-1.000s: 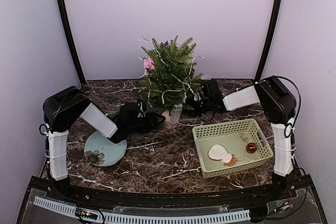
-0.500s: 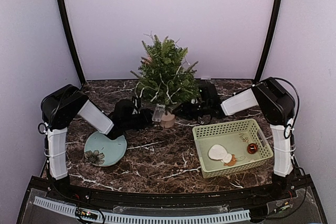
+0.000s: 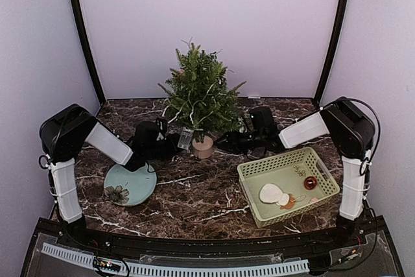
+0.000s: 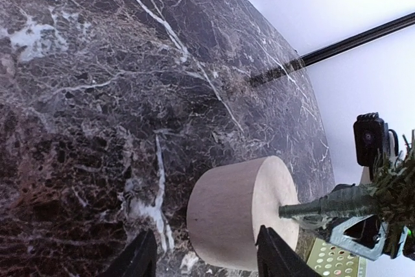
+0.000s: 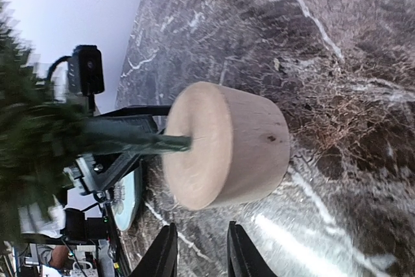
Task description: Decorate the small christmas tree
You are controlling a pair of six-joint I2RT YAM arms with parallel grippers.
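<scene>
Rear centre | tree (image 3: 200, 95) upright, tip up | left end effector (image 4: 204, 237), right end effector (image 5: 201, 228) apart

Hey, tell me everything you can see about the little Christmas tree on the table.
The small artificial Christmas tree has bushy dark-green needle branches laced with thin white strands, and a short green trunk set in a round, matte beige-pink pot. It stands upright near the back middle of the dark marble table, its pot flat on the surface. The left gripper and right gripper flank the pot, open; neither visibly touches it.
</scene>
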